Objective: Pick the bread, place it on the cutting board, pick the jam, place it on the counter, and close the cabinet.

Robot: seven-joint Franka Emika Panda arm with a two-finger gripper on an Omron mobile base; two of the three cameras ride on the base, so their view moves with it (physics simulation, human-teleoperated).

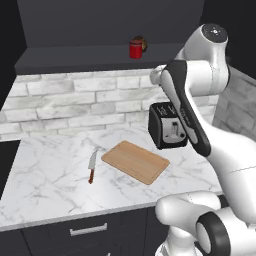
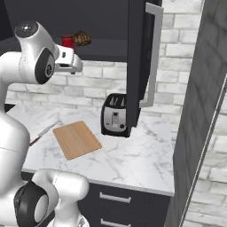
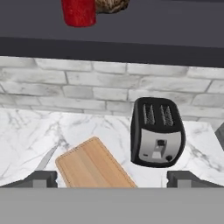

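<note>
The gripper (image 3: 112, 178) is spread wide and empty, hovering above the cutting board. Up behind the toaster, on the cabinet (image 2: 137, 62) shelf, the bread (image 2: 82, 38) sits touching the jam (image 2: 67, 41). The loaf looks light, firm and lumpy; grasp across its middle. The shelf lip and jar crowd the approach; the cutting board (image 1: 135, 161) beside the toaster lies clear.

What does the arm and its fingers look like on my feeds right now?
The arm is glossy white, built of rounded, tube-like segments with dark grey to black joint rings and a long black panel along the forearm. A round grey cap tops the upper joint. No loose cables or lettering show. The gripper has two small, blocky dark grey fingers.
</note>
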